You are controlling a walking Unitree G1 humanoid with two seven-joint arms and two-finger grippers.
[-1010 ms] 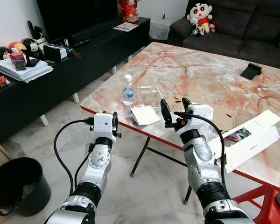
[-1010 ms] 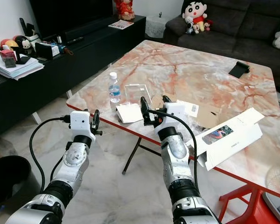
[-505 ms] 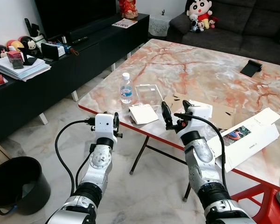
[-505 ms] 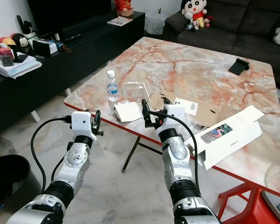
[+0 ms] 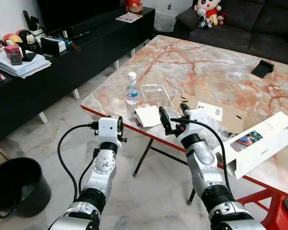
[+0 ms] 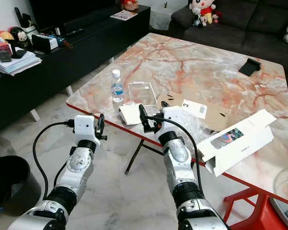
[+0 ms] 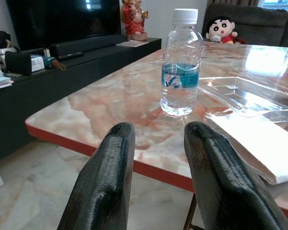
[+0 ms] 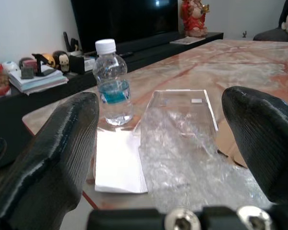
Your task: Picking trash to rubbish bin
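A small water bottle (image 5: 131,88) with a blue label stands near the marble table's (image 5: 206,72) front left corner. Beside it lie a clear plastic box (image 5: 156,95) and a flat white packet (image 5: 149,116). Crinkled clear plastic wrap (image 8: 182,167) lies just ahead of my right gripper (image 5: 174,115), which is open at the table's red front edge, with nothing between its fingers. My left gripper (image 5: 119,126) is open and empty, above and in front of the table edge, facing the bottle (image 7: 181,62). The black rubbish bin (image 5: 17,184) stands on the floor at the lower left.
Flat brown cardboard (image 5: 233,119) and a long white open carton (image 5: 261,143) lie on the table's right part. A black phone (image 5: 265,68) rests at the far right. A low black TV cabinet (image 5: 62,62) runs along the left; a dark sofa (image 5: 245,24) is behind.
The camera has come nearer to the table and tilted down. My right gripper has shifted a little left along the table edge, towards the white packet. Both grippers hold nothing, as before.
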